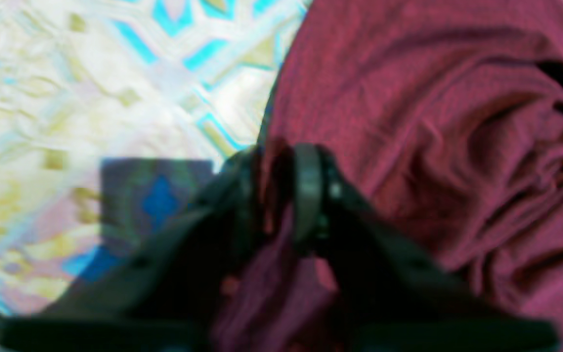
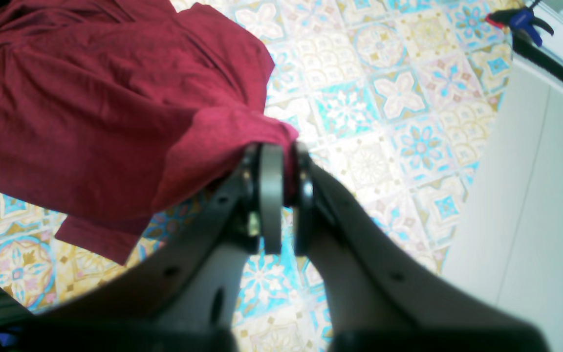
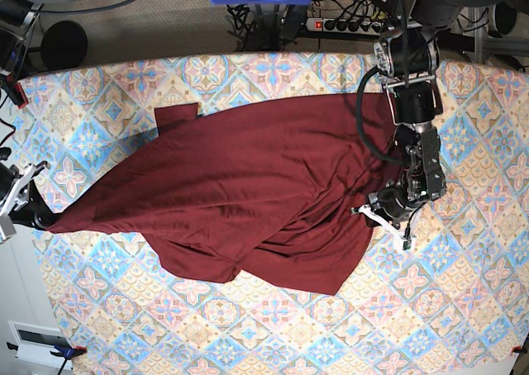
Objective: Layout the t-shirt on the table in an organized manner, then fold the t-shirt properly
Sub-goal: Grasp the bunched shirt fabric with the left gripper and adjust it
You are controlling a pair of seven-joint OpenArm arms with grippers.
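The dark maroon t-shirt point(image 3: 248, 193) lies spread and stretched across the table point(image 3: 463, 309) in the base view. My right gripper point(image 3: 41, 220), at that view's left edge, is shut on a corner of the shirt point(image 2: 242, 132) and pulls it to a point. My left gripper point(image 3: 382, 211), at the shirt's right edge, is closing on a bunch of wrinkled fabric point(image 1: 281, 186). A sleeve point(image 3: 176, 115) lies flat at the upper left. The shirt's lower hem point(image 3: 273, 276) is folded and creased.
A white panel point(image 2: 530, 195) runs beside the table's edge in the right wrist view, with a blue clamp point(image 2: 523, 19) at its corner. Cables and a power strip point(image 3: 347, 24) lie on the floor behind the table. Bare patterned cloth shows at the front and right.
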